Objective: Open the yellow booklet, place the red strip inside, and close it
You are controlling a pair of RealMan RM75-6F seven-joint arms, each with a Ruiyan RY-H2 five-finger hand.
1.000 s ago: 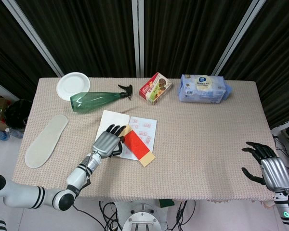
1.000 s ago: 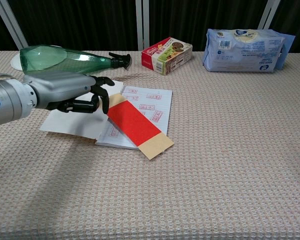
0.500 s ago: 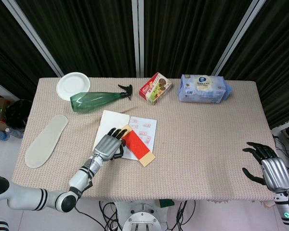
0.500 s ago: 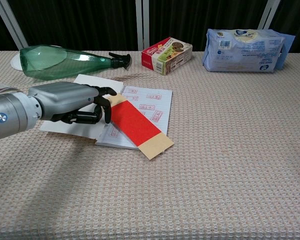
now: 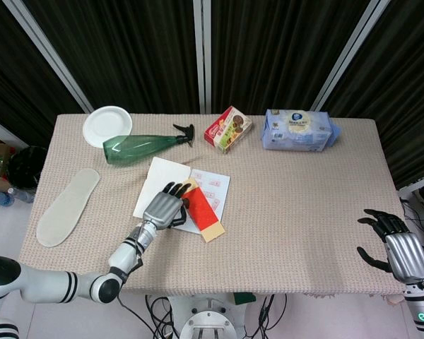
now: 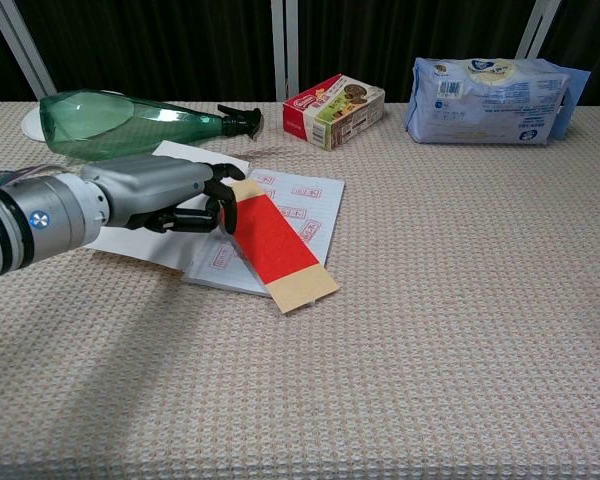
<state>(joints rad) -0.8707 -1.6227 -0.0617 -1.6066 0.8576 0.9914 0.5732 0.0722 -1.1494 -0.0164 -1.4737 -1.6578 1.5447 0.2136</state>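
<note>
Left hand [image 5: 165,209]: one, centre-left of the head view, fingers curled down onto the open booklet [image 5: 213,189], fingertips touching the upper end of the red strip [image 5: 202,209]; grasp on the strip cannot be told.
Red strip: one, lying diagonally across the booklet's right page, directly right of the hand, its tan lower end overhanging the page edge.
Booklet: one, open flat, white pages up.
Right hand [image 5: 397,247]: one, lower right of the head view, off the table edge, fingers spread, empty.
Table [image 5: 304,212]: also one green spray bottle [image 5: 141,147], one white plate [image 5: 107,126], one snack box [image 5: 227,128], one tissue pack [image 5: 298,130], one insole [image 5: 68,206]
</note>
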